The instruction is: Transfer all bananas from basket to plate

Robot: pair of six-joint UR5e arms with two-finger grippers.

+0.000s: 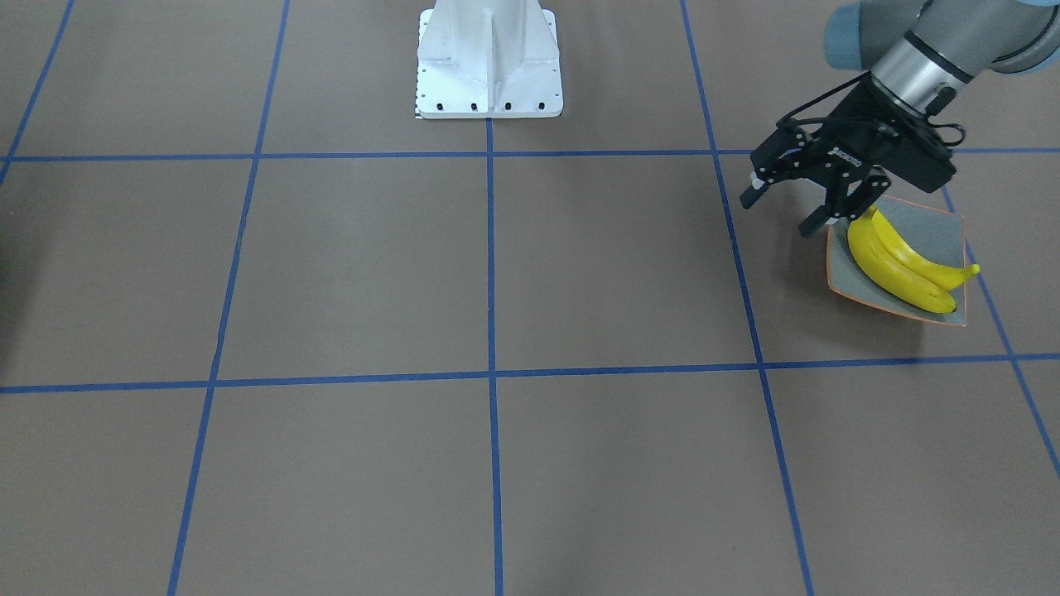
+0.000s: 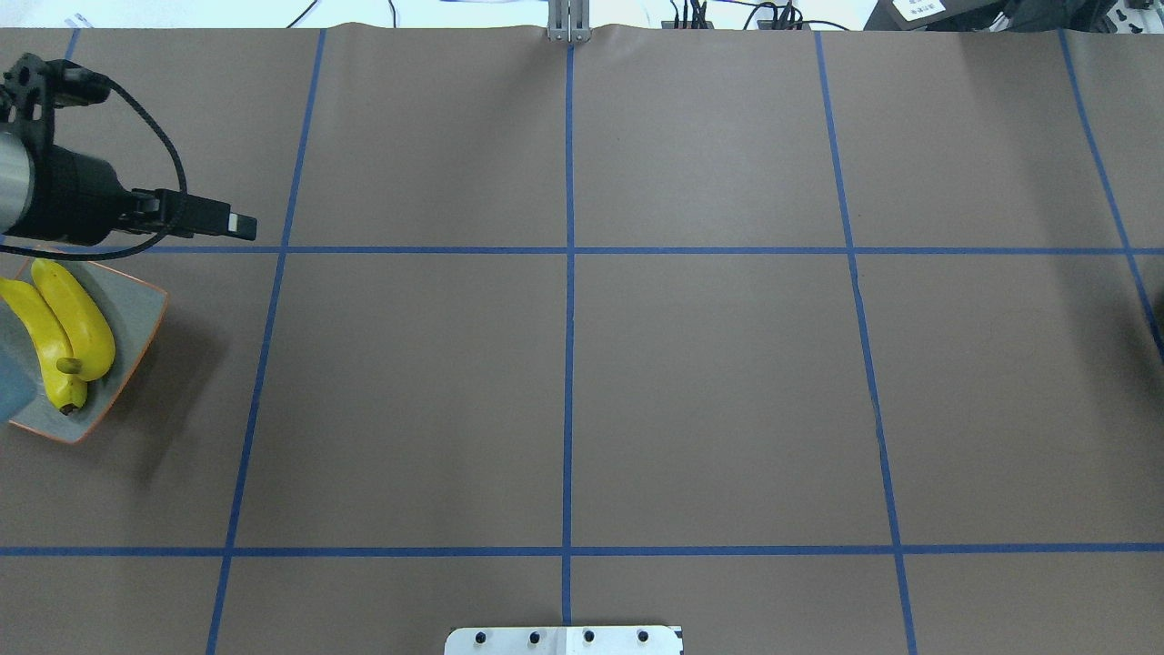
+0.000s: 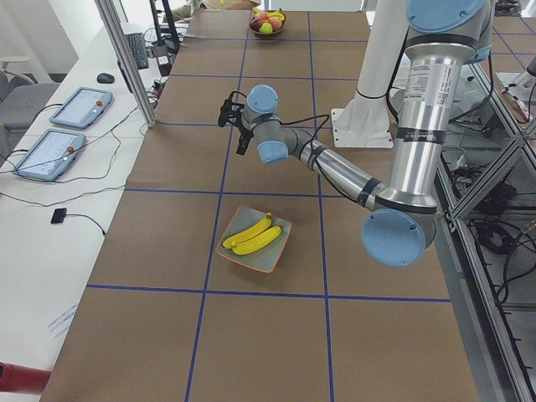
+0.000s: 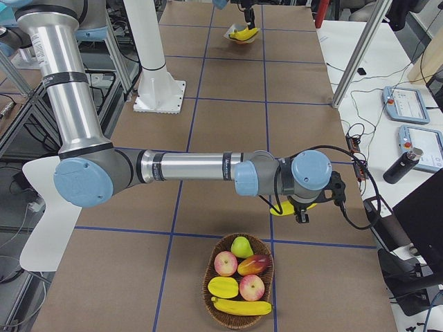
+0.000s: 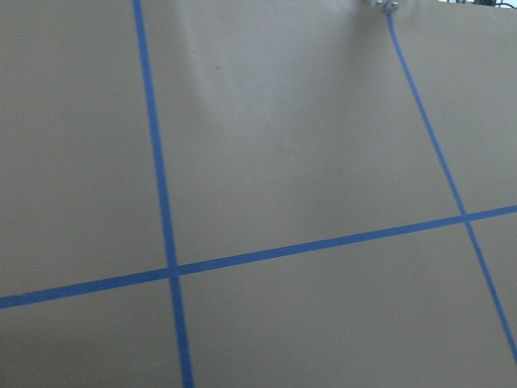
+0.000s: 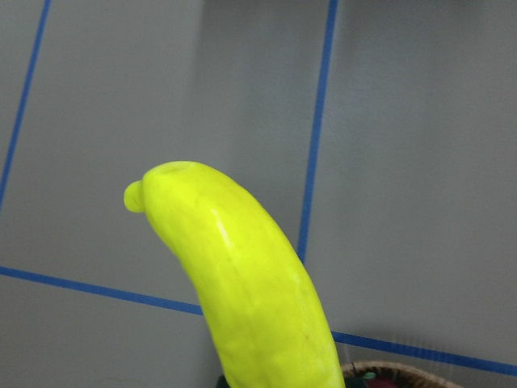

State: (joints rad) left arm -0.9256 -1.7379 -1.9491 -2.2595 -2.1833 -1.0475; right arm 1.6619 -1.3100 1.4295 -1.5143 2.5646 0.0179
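There are four in all. Two bananas (image 1: 890,265) lie side by side on the one plate (image 1: 940,228) at the right edge of the front-facing view. A third banana (image 6: 250,299) hangs above the bench (image 1: 580,273), gripped between the fingers of the right pincer (image 4: 299,213). The last banana (image 4: 242,306) rests in the single basket (image 4: 206,280), low in the right-side view. The left pincer (image 1: 780,212) gapes wide and empty beside the plate. Each looks light, smooth and probably slippery, best taken gently across the thick middle.
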